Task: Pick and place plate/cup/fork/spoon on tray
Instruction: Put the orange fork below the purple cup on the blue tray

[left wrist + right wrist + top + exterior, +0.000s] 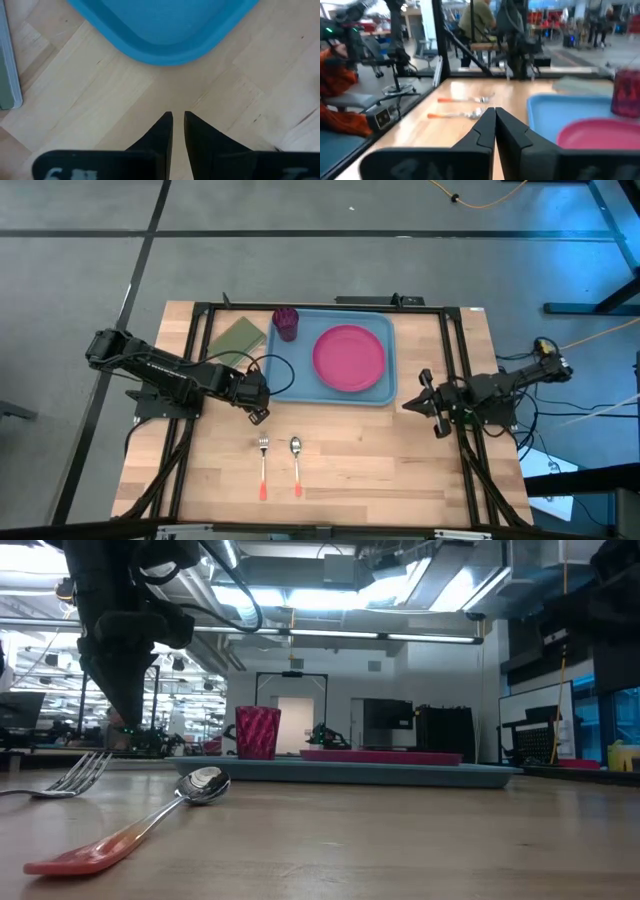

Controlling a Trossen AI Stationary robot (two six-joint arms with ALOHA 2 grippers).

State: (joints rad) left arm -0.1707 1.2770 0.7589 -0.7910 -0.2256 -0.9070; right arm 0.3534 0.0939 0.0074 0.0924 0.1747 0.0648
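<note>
Round magenta-pink plastic plate (349, 358) and small dark red-magenta plastic cup (286, 323) sit inside the light blue rectangular plastic tray (300, 387).

Well outside the tray's near rim, on the wooden desk (380, 460), lie the orange-handled metal fork (263, 466) and the orange-handled metal spoon (296, 465), side by side, untouched. The left pincer (258, 415) hovers just beside the tray's near left corner, nearly closed and empty. The right pincer (432, 404) waits beside the tray's right rim, closed, empty.

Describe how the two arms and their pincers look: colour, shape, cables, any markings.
Both arms are black and jointed. The left pincer has two dark, pointed, wedge-shaped fingers; pale markings show on its body. The right pincer has similar dark tapered fingers. Black cables loop beside the left arm and trail by the right arm.
</note>
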